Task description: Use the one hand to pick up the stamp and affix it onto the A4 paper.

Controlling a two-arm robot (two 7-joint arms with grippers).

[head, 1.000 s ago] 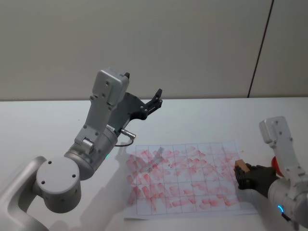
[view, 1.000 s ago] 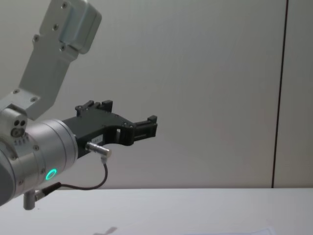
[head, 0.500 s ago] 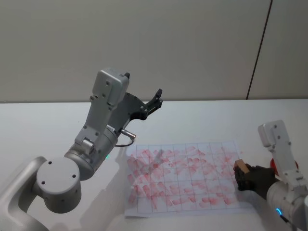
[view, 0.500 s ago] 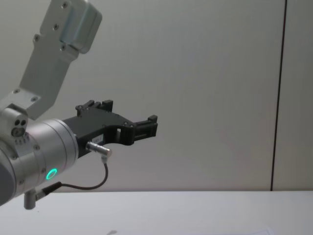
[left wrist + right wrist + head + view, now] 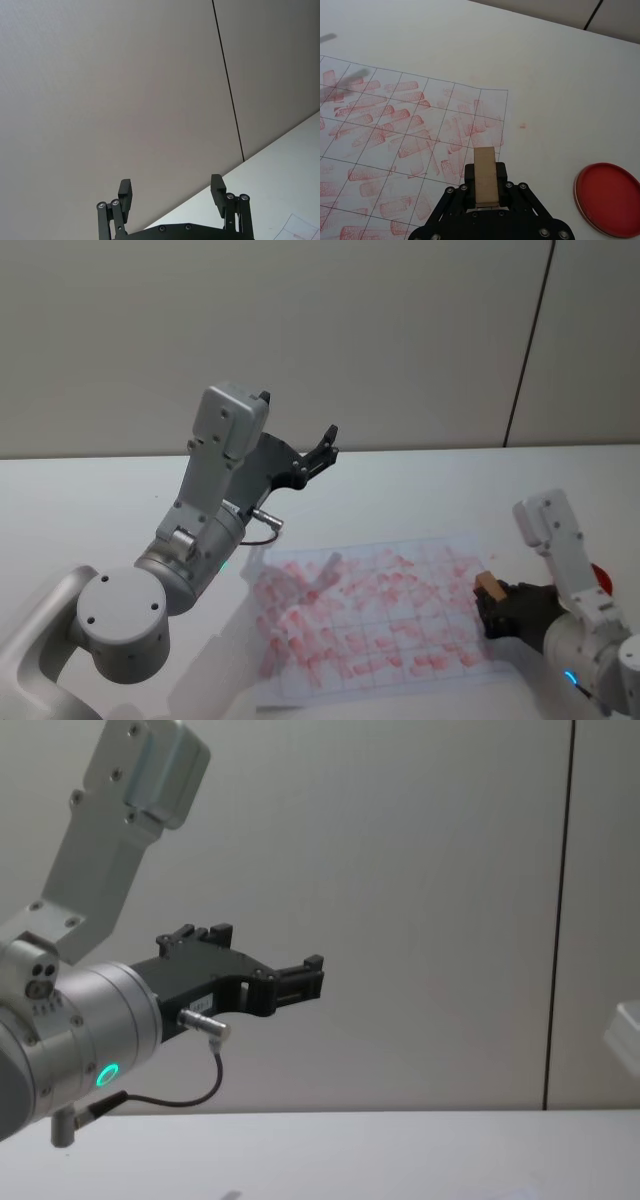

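Right wrist view, right gripper (image 5: 485,192): low over the near right part of the table (image 5: 430,485), forearm reaching in from the right, fingers clamped on both sides of the stamp (image 5: 485,172).
Stamp axis: plain wooden block, long axis in line with the fingers, far end pointing out over the right edge of the A4 paper (image 5: 395,120); touching the sheet or not, cannot tell.
Sheet: flat, ruled in a grid, crowded with red oblong prints.
Right of the gripper: round red pad (image 5: 607,206) on bare tabletop, apart from the sheet.
Farther back, left gripper (image 5: 322,448): raised well above the table on a bent arm, fingers spread apart, holding nothing, aimed at the wall (image 5: 380,330).
Surface: white, smooth.
Room: pale wall panels, one dark vertical seam (image 5: 527,345).
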